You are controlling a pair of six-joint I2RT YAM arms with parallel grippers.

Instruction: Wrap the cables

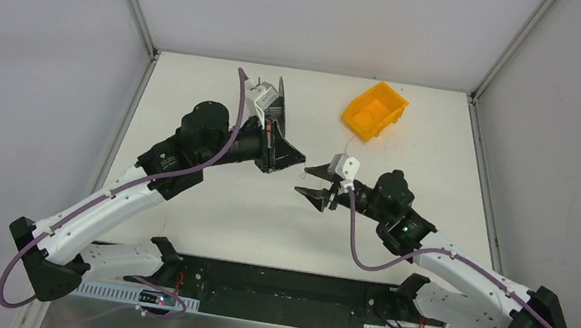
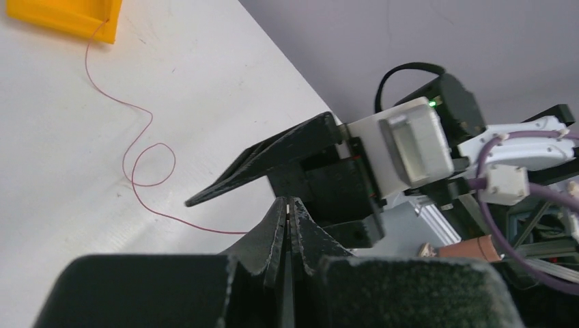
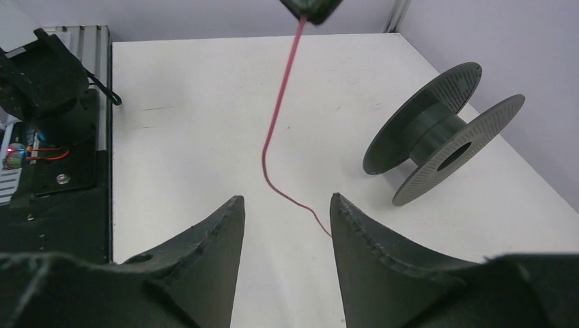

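Note:
The thin pinkish-red wire [image 2: 196, 225] runs from the orange bin [image 2: 61, 14], makes a loose loop on the table and reaches my left gripper [image 2: 290, 205]. That gripper is shut on the wire. In the right wrist view the wire [image 3: 280, 116] rises from the table to the left gripper's tip at the top edge. My right gripper [image 3: 287, 201] is open, well above the table, and the wire passes between its fingers and behind the right one. A black spool [image 3: 444, 143] lies on the table beside them. From above, the left gripper [image 1: 297, 162] and the right gripper [image 1: 310, 181] nearly meet.
The orange bin [image 1: 373, 110] sits at the table's far right. The black spool [image 1: 281, 111] lies just beyond the left gripper. White walls enclose the table on three sides. The arm bases and a black rail line the near edge.

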